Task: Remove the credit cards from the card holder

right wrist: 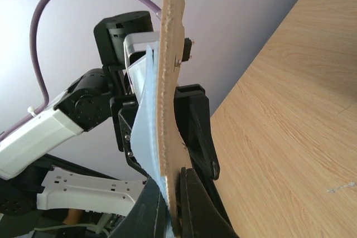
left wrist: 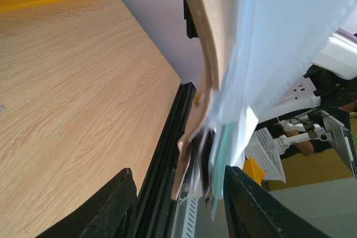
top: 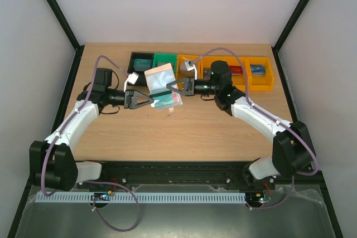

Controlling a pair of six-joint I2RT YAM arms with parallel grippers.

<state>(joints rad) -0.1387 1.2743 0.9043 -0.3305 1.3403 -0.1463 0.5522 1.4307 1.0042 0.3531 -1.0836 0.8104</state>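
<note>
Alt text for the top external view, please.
Above a wooden table, the right gripper is shut on an open card holder held aloft, and the left gripper is open at its lower edge. A teal card shows in the holder's lower half; black, green and orange bins line the far edge.

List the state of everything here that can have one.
card holder, unfolded, held up in the air.
right gripper, shut on the card holder's edge.
left gripper, open, one finger on either side of the holder's lower end.
teal card, in the holder, not yet out.
</note>
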